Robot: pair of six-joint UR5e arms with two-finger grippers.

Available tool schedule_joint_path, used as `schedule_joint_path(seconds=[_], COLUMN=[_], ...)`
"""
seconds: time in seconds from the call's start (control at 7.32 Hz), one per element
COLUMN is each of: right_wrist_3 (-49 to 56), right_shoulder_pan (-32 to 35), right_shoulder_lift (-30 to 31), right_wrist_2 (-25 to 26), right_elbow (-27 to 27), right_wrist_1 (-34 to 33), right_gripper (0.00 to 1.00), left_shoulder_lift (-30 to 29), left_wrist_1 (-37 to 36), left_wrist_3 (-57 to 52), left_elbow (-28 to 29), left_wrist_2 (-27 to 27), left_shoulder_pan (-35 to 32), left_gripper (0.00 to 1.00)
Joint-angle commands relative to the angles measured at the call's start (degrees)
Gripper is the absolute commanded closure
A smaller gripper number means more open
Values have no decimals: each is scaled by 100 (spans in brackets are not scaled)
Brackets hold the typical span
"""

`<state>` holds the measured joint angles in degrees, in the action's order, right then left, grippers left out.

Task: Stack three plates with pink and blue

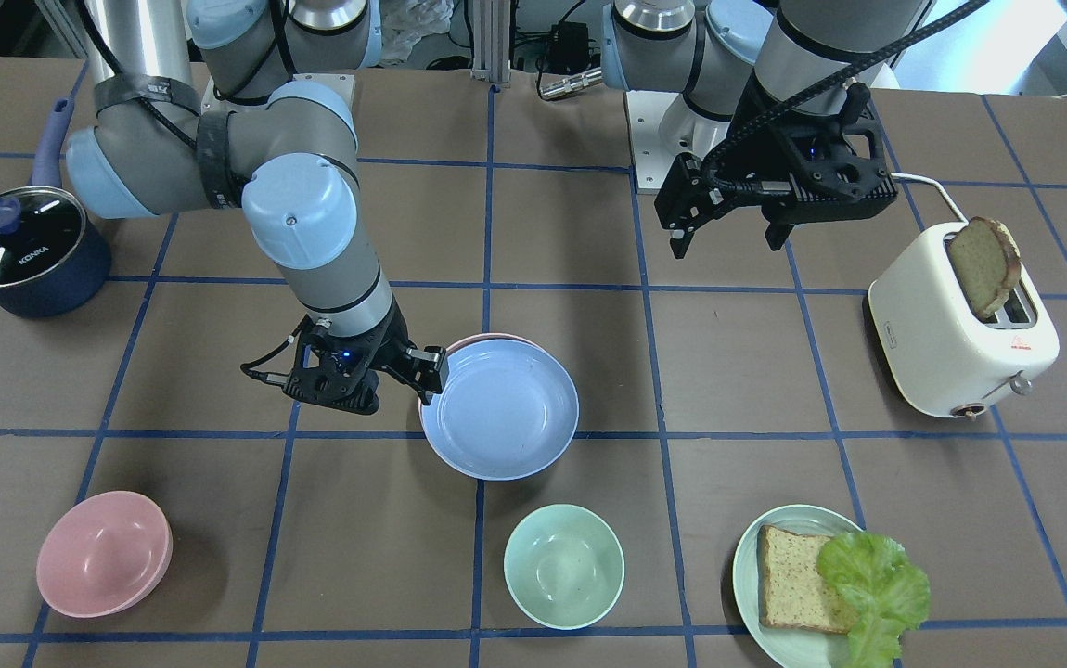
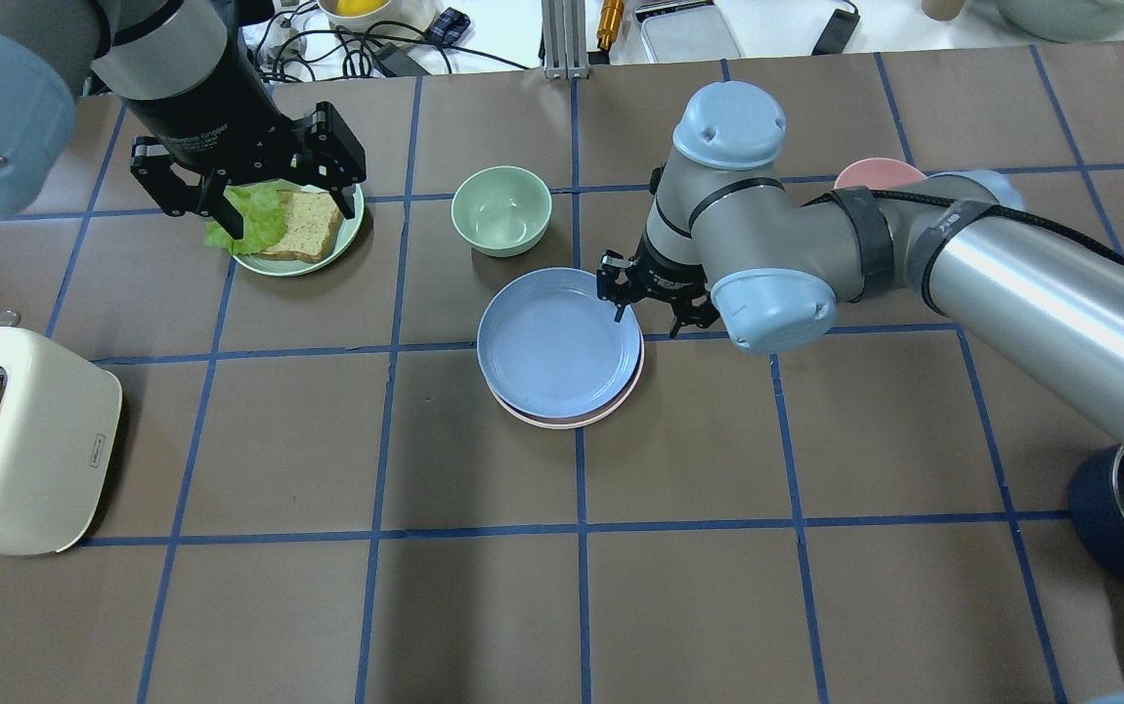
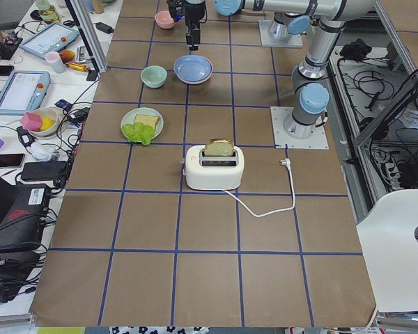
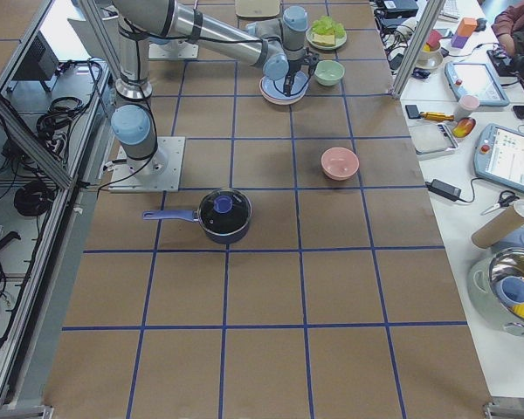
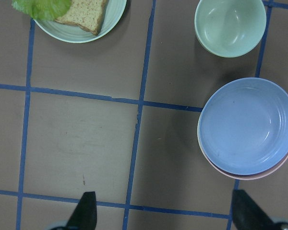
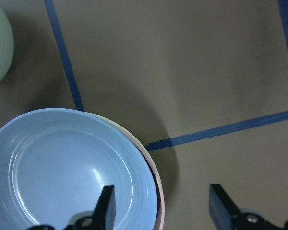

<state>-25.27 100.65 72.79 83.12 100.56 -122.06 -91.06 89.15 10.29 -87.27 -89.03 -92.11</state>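
The light blue plate [image 1: 501,408] [image 2: 557,342] lies on top of the pale pink plate [image 2: 562,422], whose rim shows beneath it, also in the right wrist view [image 6: 161,211]. A thin pale edge shows between them; I cannot tell if it is the cream-white plate. My right gripper [image 1: 399,380] [image 2: 645,315] [image 6: 163,208] is open and raised above the stack's rim, one finger [image 6: 105,206] over the blue plate [image 6: 62,172] and the other outside. My left gripper [image 1: 726,241] [image 2: 283,207] [image 5: 164,213] is open, empty and held high.
A mint bowl [image 1: 563,566] [image 2: 501,210] sits just past the stack. A pink bowl [image 1: 105,554], a pale green plate [image 1: 743,557] with bread and lettuce, a white toaster [image 1: 956,343] with bread and a dark lidded pot [image 1: 28,250] stand around.
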Motion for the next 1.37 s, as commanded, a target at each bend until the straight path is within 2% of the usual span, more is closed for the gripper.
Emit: schedule_joint_path(seconds=[0.0, 0.27, 0.41, 0.55, 0.82, 0.96, 1.23], right_wrist_3=[721, 1485, 1611, 1735, 2070, 2070, 2052], right_shoulder_pan=[-343, -695, -818, -863, -881, -881, -872], right_shoulder_lift=[339, 691, 884, 1112, 1420, 1640, 1729], right_wrist_2=[3, 20, 46, 386, 469, 469, 460], right_elbow=[-98, -107, -107, -107, -115, -159, -824], right_wrist_1=[383, 796, 877, 999, 1465, 1806, 3059], right_gripper=[24, 22, 11, 5, 0, 0, 0], left_shoulder_lift=[0, 0, 0, 0, 0, 9, 9], left_wrist_1=[-3, -3, -3, -3, 6, 15, 15], left_wrist_3=[8, -1, 8, 8, -1, -1, 0], left_elbow=[0, 0, 0, 0, 0, 0, 0], left_wrist_2=[0, 0, 0, 0, 0, 0, 0], left_shoulder_pan=[0, 0, 0, 0, 0, 0, 0], left_gripper=[0, 0, 0, 0, 0, 0, 0])
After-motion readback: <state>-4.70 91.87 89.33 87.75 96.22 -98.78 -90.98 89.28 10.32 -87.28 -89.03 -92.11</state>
